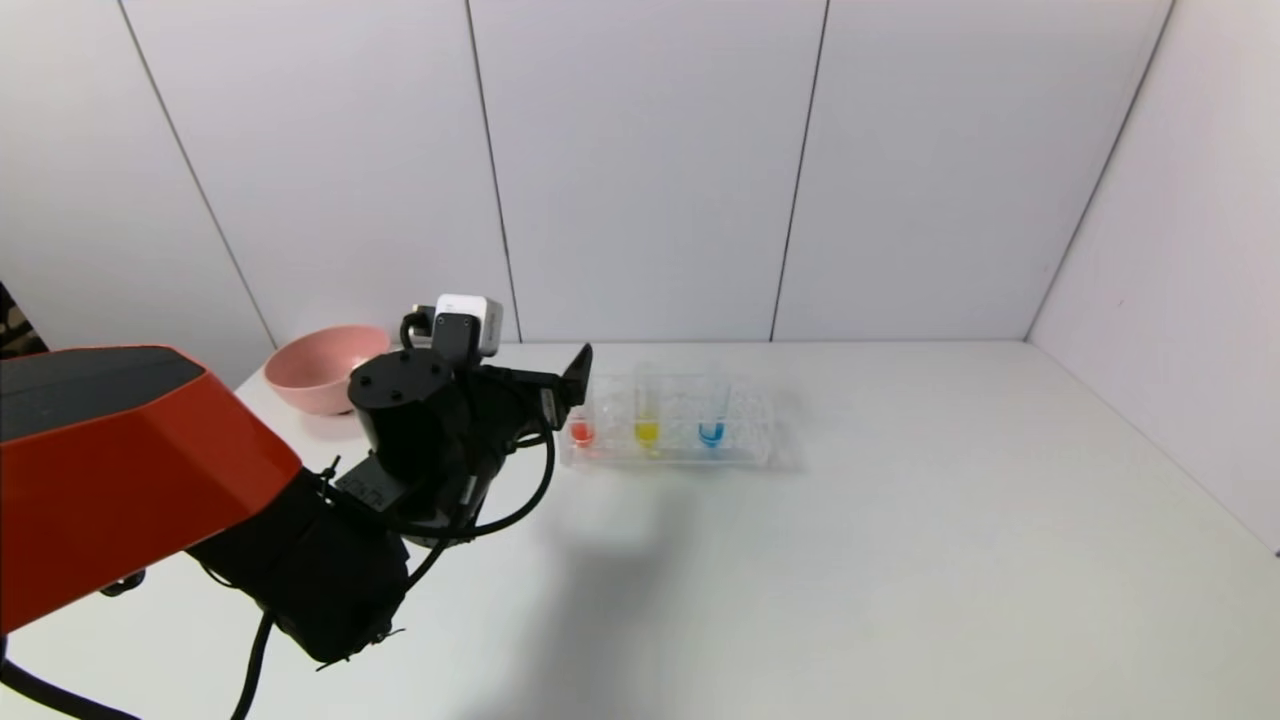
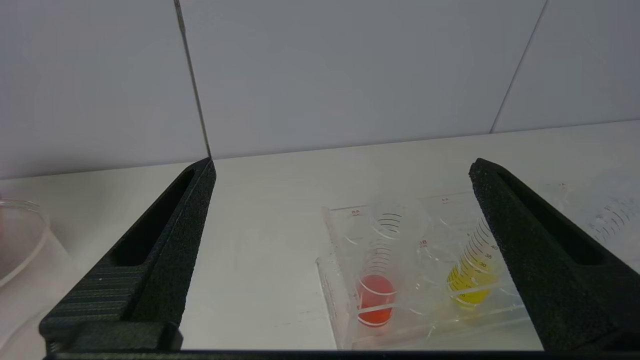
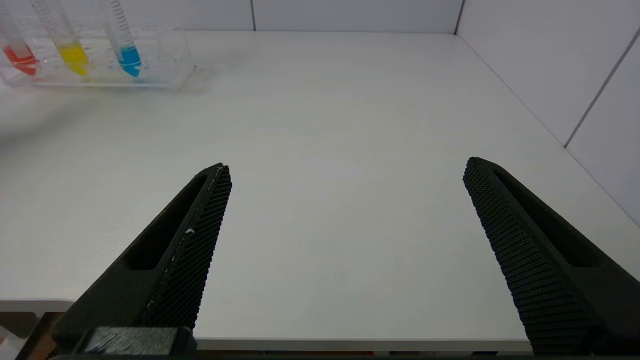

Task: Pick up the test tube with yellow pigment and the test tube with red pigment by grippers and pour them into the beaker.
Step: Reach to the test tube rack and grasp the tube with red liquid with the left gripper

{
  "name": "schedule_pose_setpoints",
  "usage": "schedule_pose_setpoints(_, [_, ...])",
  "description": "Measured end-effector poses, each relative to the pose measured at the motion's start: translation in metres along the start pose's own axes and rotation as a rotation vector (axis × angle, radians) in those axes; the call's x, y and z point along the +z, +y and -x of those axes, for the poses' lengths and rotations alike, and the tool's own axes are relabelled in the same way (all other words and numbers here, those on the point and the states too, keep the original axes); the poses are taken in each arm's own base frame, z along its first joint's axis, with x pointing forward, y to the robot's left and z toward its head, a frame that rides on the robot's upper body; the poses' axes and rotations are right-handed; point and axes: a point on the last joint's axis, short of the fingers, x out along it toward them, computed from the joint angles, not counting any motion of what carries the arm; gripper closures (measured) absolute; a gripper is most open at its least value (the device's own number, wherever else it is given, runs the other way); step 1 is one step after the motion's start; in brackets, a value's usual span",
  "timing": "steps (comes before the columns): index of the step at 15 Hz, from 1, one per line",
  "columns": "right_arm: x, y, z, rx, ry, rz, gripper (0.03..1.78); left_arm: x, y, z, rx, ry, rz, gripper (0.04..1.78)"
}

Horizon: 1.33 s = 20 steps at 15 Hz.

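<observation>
The red-pigment tube [image 1: 582, 430] and the yellow-pigment tube [image 1: 647, 428] stand upright in a clear rack [image 1: 745, 440] at the table's middle back. My left gripper [image 1: 572, 385] is open and empty, just left of the rack at the red tube's end. In the left wrist view the left gripper [image 2: 342, 165] frames the red tube [image 2: 376, 297] and the yellow tube [image 2: 469, 285], touching neither. The beaker's clear rim [image 2: 20, 240] shows beside it; in the head view my arm hides it. My right gripper [image 3: 345, 164] is open and empty over the table's front edge.
A blue-tipped tube [image 1: 711, 432] stands in the rack to the right of the yellow one. A pink bowl [image 1: 320, 368] sits at the back left, behind my left arm. White walls close the back and right sides. The right wrist view shows the rack [image 3: 165, 65] far off.
</observation>
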Motion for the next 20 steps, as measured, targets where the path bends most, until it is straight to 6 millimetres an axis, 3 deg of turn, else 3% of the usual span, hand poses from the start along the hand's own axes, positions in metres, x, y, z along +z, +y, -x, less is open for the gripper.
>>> schedule_pose_setpoints(6, [0.000, 0.000, 0.000, 0.000, 0.000, 0.000, 0.11, -0.024, -0.020, -0.010, 0.031, 0.026, -0.009, 0.04])
schedule_pose_setpoints(20, [0.000, 0.000, 0.000, 0.000, 0.000, 0.000, 0.11, -0.057, -0.026, -0.033, 0.067, 0.052, -0.043, 0.04])
